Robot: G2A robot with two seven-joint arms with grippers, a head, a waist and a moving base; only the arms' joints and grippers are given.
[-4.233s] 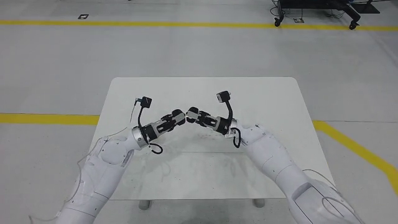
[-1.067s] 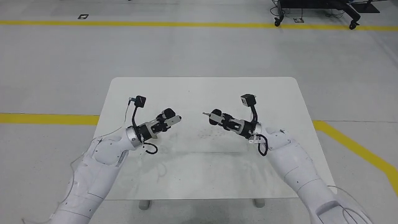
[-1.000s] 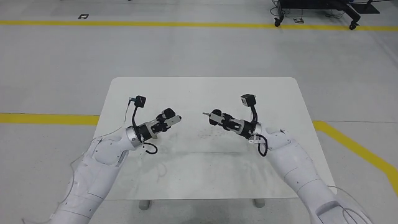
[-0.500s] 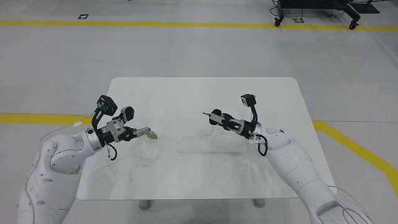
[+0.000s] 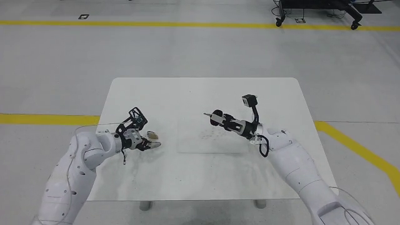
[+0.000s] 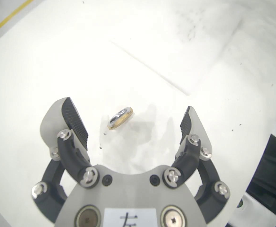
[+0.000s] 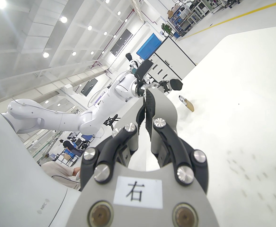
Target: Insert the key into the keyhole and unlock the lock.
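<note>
**Brass lock (image 5: 152, 144) on table (image 5: 262, 94); key (image 5: 206, 114) not yet inserted**

**Top view.** The lock lies on the left part of the table, just beside the left gripper (image 5: 144, 140) and well inside the left and near edges. The right gripper (image 5: 213, 117) hangs over the table's middle. A thin sliver, judged to be the key, projects from its tips. Lock and key are well apart, with bare table between them.

**Left wrist view.** The left gripper (image 6: 127, 106) has both pads spread wide and holds nothing. The lock (image 6: 120, 117) rests on the table between them. Whether the shackle is sprung cannot be told.

**Right wrist view.** The right gripper (image 7: 147, 95) is clenched tight, and the key itself is hidden between the pads. The lock (image 7: 187, 102) lies beyond, by the other arm's gripper.

**Step in hand (judgement).** Securing the lock.

**Next move calls for:**
1. Close squarely on the lock body.
2. Lift it.
3. Turn the keyhole toward the key.
4. Align the blade along the keyhole's axis.

Open room for that meeting lies over the table's middle.
</note>
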